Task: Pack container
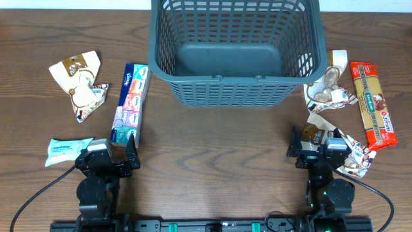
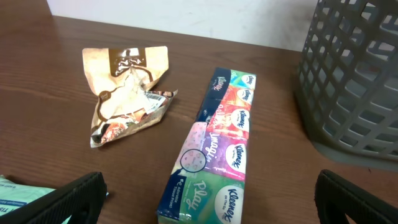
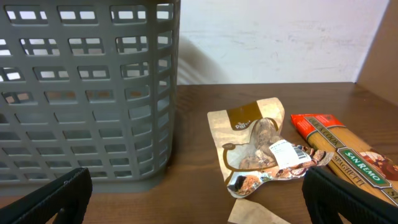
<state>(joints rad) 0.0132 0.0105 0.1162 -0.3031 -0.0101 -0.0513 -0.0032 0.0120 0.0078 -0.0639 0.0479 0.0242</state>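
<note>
The dark grey-blue lattice container (image 1: 235,90) stands empty at the back middle of the table; it also shows in the left wrist view (image 2: 354,87) and the right wrist view (image 3: 81,93). A long Kleenex tissue pack (image 1: 131,103) lies left of it, just ahead of my left gripper (image 2: 208,202), which is open and empty. My right gripper (image 3: 199,199) is open and empty, with a brown snack packet (image 3: 258,146) just ahead to its right.
A crumpled brown packet (image 1: 80,84) lies far left and a light blue packet (image 1: 67,150) beside the left arm. A red San Remo pasta pack (image 1: 372,105) and more brown snack packets (image 1: 328,90) lie at the right.
</note>
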